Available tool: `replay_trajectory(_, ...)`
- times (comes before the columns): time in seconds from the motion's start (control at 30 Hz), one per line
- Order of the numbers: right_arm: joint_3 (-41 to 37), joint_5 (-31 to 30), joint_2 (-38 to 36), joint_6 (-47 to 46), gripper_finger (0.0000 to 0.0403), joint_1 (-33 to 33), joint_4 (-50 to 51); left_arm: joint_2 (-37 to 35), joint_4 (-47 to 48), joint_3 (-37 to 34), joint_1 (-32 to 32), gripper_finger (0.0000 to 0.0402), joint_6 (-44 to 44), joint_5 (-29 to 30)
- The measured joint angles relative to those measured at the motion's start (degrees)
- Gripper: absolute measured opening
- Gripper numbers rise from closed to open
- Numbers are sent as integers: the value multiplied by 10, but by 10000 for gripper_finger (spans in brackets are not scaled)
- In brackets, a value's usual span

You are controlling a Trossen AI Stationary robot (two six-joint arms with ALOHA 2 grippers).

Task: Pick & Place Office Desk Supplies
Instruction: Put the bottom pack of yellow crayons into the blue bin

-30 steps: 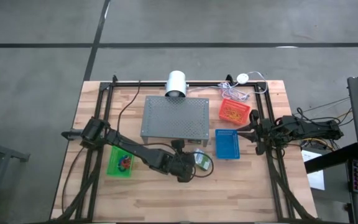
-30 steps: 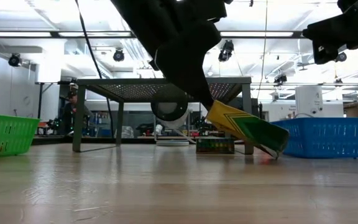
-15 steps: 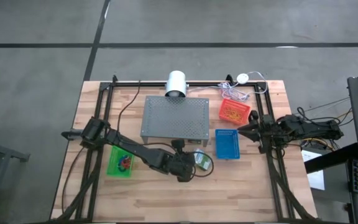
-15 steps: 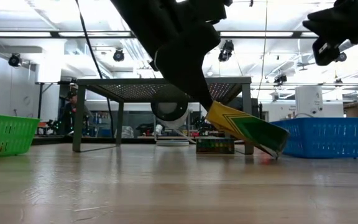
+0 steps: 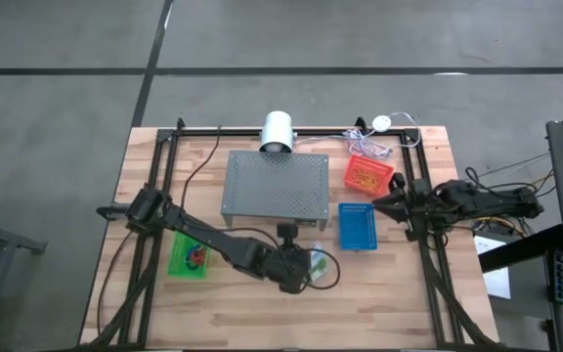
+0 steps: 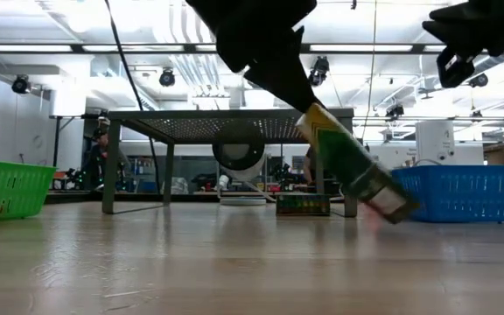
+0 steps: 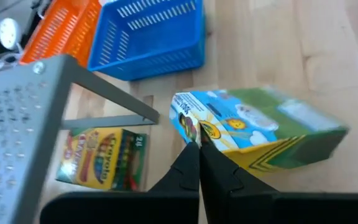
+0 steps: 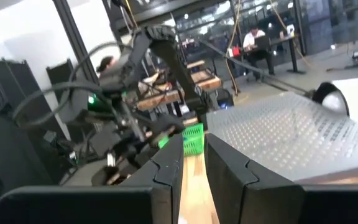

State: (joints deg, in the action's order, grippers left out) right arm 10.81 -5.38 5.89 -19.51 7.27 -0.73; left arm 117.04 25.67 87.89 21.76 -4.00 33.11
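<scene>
The left gripper (image 7: 199, 144) has its two dark fingers pressed together on the top flap edge of a green-and-yellow cardboard crayon box (image 7: 263, 134), pinching it at one end. In the low view the box (image 6: 354, 171) hangs tilted from that grip, its lower end just above the wooden table (image 6: 234, 262) and in front of the blue plastic mesh basket (image 6: 462, 192). From above, the left gripper (image 5: 301, 266) sits near the table's middle, just in front of the grey perforated metal stand (image 5: 275, 184), with the box (image 5: 318, 264) beside it. A second, yellow crayon box (image 7: 101, 158) lies flat on the table under the edge of the stand. The green plastic mesh basket (image 5: 190, 255) lies beneath the left arm, with small coloured items inside. The red-orange plastic mesh basket (image 5: 368, 174) stands just behind the blue one.

The right gripper (image 5: 379, 203) hovers above the table's right side, next to the blue and red-orange baskets, its fingers (image 8: 166, 168) a narrow gap apart and holding nothing. People sit at desks in the room beyond.
</scene>
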Motion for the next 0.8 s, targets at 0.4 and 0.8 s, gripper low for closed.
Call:
replay_trajectory(0.4, -19, 39, 94, -31, 63, 0, 14, -9, -2, 1, 2, 1, 109, 79)
replay_trajectory(0.8, -21, 88, 193, 24, 63, 0, -15, -37, -59, 4, 15, 1, 232, 110)
